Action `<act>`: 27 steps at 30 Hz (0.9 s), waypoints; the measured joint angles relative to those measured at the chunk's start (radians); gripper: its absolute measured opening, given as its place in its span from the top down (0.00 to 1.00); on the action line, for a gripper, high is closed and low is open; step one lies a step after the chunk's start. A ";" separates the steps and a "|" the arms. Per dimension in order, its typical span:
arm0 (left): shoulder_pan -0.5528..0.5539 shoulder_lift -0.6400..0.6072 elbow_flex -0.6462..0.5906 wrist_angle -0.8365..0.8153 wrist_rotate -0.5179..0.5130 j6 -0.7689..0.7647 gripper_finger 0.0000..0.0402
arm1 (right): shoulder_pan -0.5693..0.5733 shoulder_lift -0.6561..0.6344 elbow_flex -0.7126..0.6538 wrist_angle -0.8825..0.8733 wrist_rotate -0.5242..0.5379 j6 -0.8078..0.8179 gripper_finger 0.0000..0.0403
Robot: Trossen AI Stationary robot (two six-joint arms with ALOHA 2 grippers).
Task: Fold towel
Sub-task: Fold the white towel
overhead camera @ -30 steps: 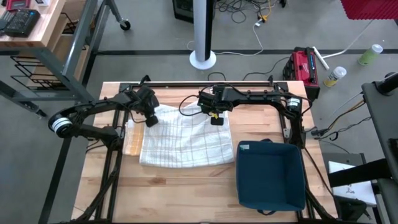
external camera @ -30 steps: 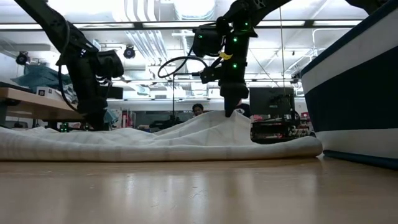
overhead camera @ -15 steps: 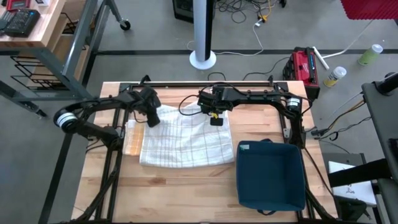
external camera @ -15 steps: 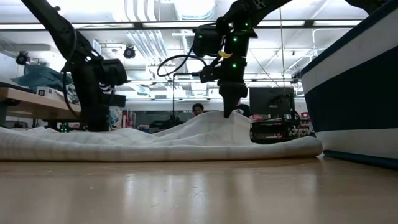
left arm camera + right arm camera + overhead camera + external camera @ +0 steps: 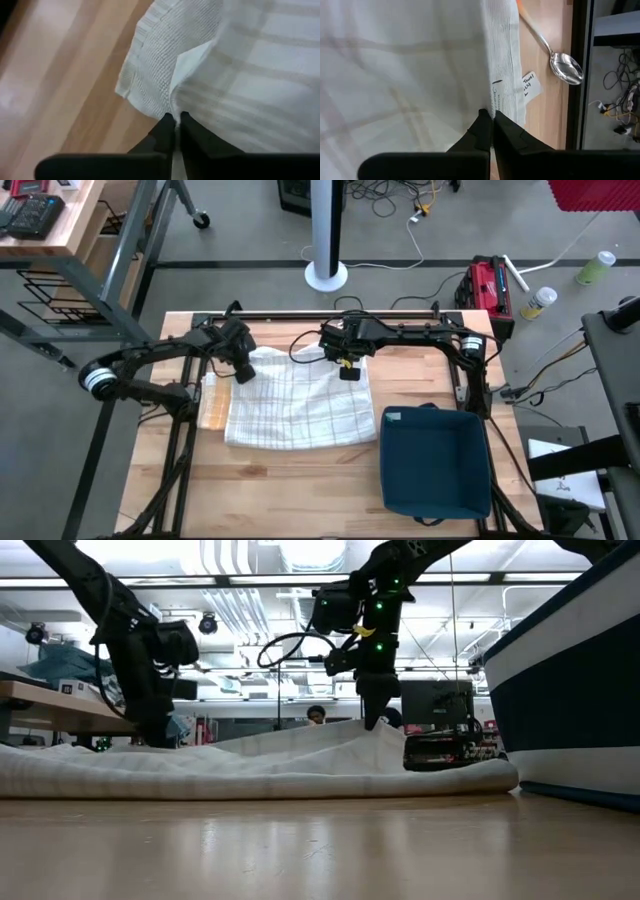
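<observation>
Both grippers pinching towel (image 5: 295, 402) corners

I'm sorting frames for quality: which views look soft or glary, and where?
Low view: bright ceiling lights glare across the top, and the near table is soft with a sheen. Left wrist view: the towel is sharp near its corner, but the wood at the edge blurs. Right wrist view: the spoon shows a bright highlight. High view: even light, no strong shadows.

place: lab/workshop | cues: concrete floor (image 5: 250, 230); loose cables (image 5: 400, 200); red toolbox (image 5: 487, 282); workbench (image 5: 45, 220)
</observation>
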 joint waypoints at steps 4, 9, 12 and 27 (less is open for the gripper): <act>0.000 -0.036 0.000 -0.021 -0.008 -0.019 0.99 | -0.004 -0.006 0.000 -0.010 0.041 0.026 1.00; 0.000 -0.043 0.000 -0.020 -0.011 -0.019 0.90 | -0.010 -0.007 0.000 -0.044 0.103 0.080 1.00; 0.000 -0.043 0.000 -0.022 -0.014 -0.019 0.86 | -0.013 -0.007 0.000 -0.066 0.103 0.097 1.00; 0.000 -0.043 0.000 -0.034 0.059 0.031 0.98 | -0.013 -0.007 0.000 -0.054 0.102 0.113 1.00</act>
